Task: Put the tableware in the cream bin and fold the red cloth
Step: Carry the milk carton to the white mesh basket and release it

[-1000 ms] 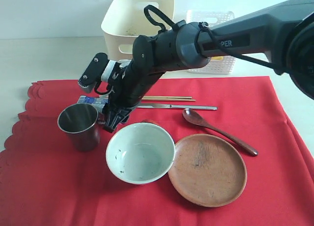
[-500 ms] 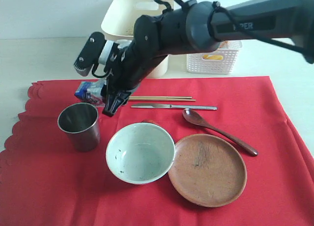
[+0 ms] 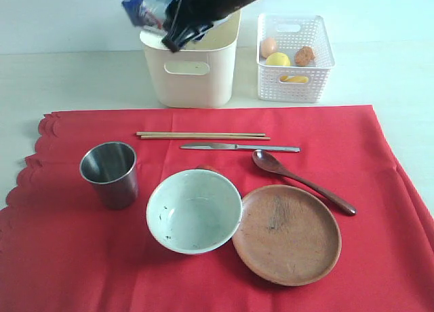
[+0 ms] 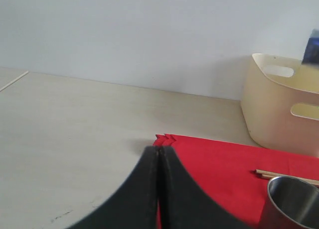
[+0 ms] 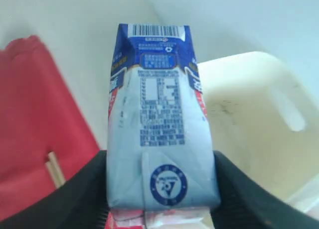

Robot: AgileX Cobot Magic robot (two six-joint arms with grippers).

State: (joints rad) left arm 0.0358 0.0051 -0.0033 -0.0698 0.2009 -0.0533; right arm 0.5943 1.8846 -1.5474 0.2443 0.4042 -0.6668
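Carrying, outside view: the right gripper (image 3: 171,28) is at the top of the frame, and its jaws squeeze a blue and white box (image 3: 141,5).
Bin, outside view: the cream bin (image 3: 193,81) sits just below, top middle. The box hangs over the bin's left rim, not over its middle.
Basket, outside view: the white basket (image 3: 295,71) with food stands just right of the bin.
Cloth, outside view: the red cloth (image 3: 68,258) fills the lower frame, flat and not folded.
Dishes, outside view: all are on the cloth. The cup (image 3: 110,173) is at left and the bowl (image 3: 194,210) is right against the plate (image 3: 288,234). The spoon (image 3: 298,180) is above the plate. The knife (image 3: 237,147) and chopsticks (image 3: 203,135) are nearer the bin.
Left gripper, left wrist view: the left gripper (image 4: 158,189) is bottom middle, jaws pressed tight together with nothing in them.
Nearby, left wrist view: the cup (image 4: 294,204) is in the lower right corner and the bin (image 4: 279,109) is at the right edge.
Grip, right wrist view: the fingers (image 5: 79,194) hug both sides of the box (image 5: 157,124).
Bin mouth, right wrist view: the bin (image 5: 249,104) shows to the right of the box, not behind it.
Doing it well: I think the box goes in the white basket. Slide it past the bin, over the middle of the basket, go lower, then let go, so it misses the rim.
Watch out: the box looks thin, so a soft squeeze should do.
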